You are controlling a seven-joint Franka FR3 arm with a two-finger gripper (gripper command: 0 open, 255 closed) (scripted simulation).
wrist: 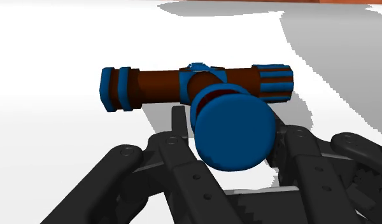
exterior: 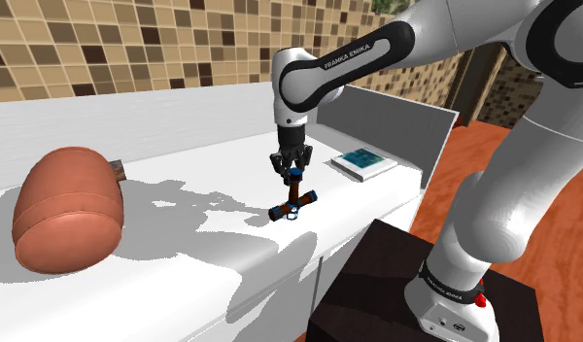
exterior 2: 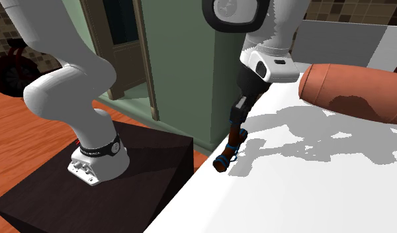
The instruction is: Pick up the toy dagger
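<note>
One toy dagger (exterior: 292, 204), dark brown with blue bands and a round blue pommel, upright at the white counter (exterior: 183, 282), handle between the gripper's open fingers; one book (exterior: 362, 162), one brown roll (exterior: 68, 206)

Bright light casts hard-edged grey shadows of the arm (exterior: 445, 58) across the white counter (exterior: 134, 291).

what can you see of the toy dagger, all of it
The toy dagger is cross-shaped: dark reddish-brown shafts with ribbed blue caps and a round blue end. The end effector's open fingers are around its upper shaft near that end, and it is nearly upright, crossbar low down by the white counter; contact there is unclear.
</note>
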